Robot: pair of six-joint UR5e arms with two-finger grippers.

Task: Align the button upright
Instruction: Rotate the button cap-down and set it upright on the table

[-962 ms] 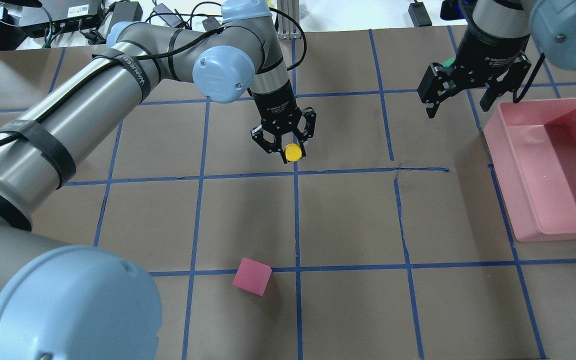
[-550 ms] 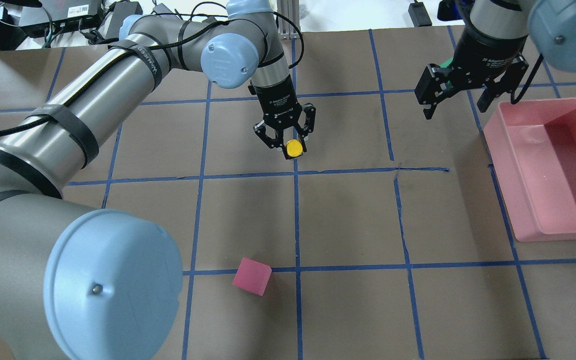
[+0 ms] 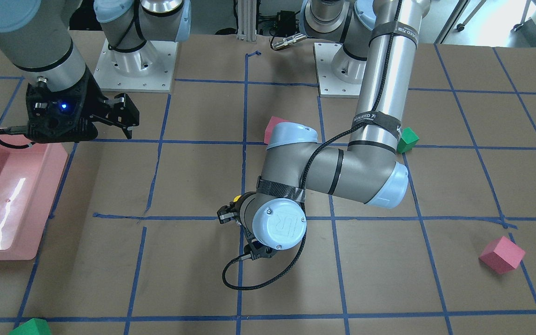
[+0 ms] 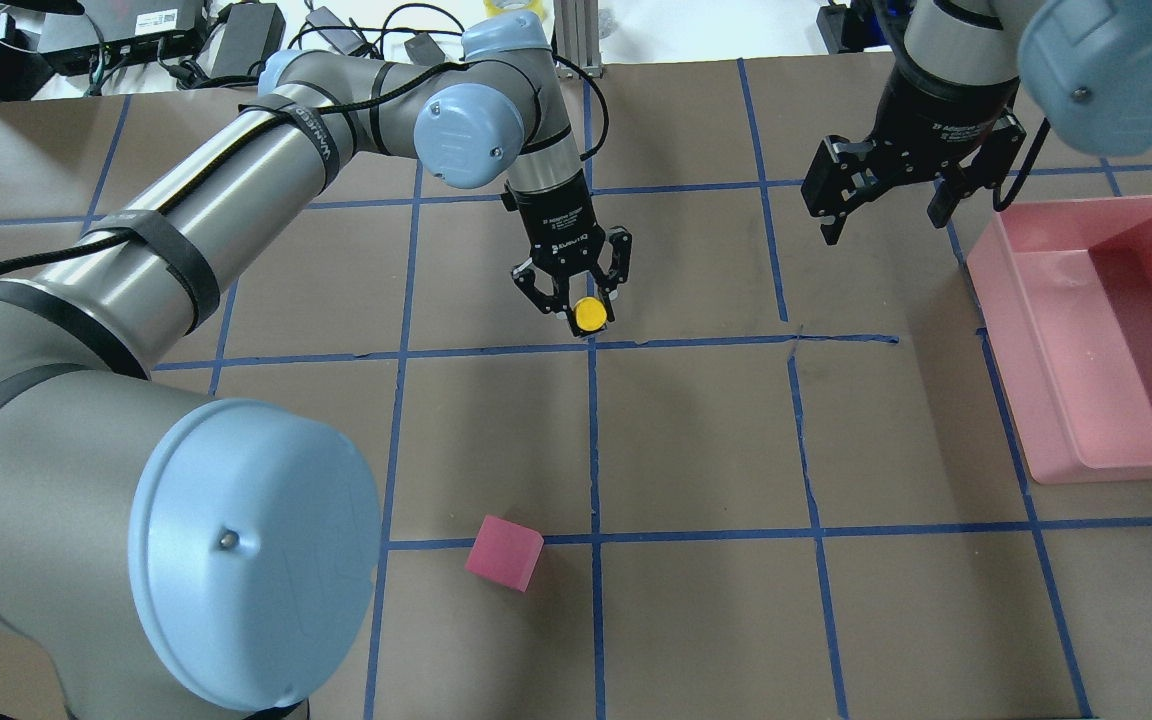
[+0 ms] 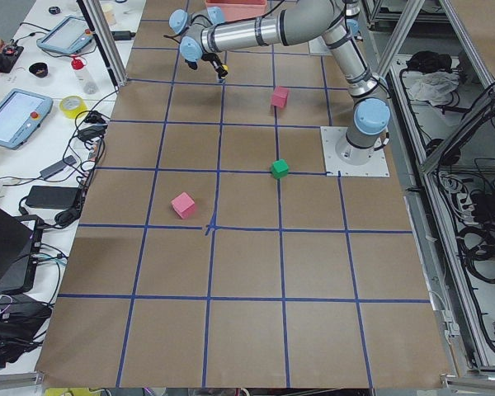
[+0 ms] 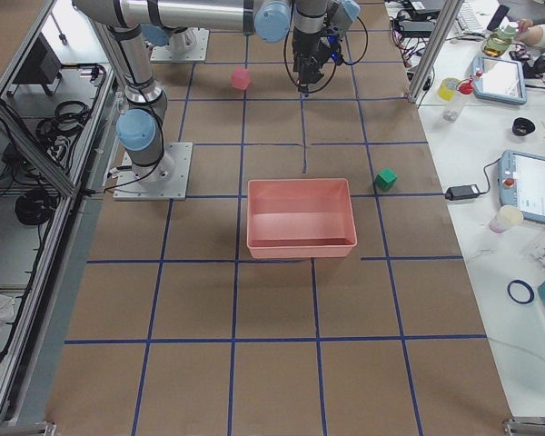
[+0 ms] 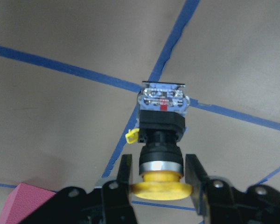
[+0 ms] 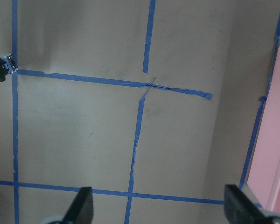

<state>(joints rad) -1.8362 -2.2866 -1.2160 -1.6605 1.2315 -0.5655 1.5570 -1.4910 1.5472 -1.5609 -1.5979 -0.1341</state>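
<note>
Button (image 4: 591, 314): one. Pink cubes: two – first pink cube (image 3: 273, 128), second pink cube (image 3: 501, 254). Green cubes: two – first green cube (image 3: 407, 140), second green cube (image 3: 30, 327). Pink bin (image 4: 1026, 370): one. Arms: two – left arm (image 4: 236, 185), right arm (image 4: 951, 60).

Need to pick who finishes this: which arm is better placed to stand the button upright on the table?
Left. The left gripper grips the button below its yellow cap, contact block pointing down at the table. The right gripper hangs open and empty near the pink bin.
</note>
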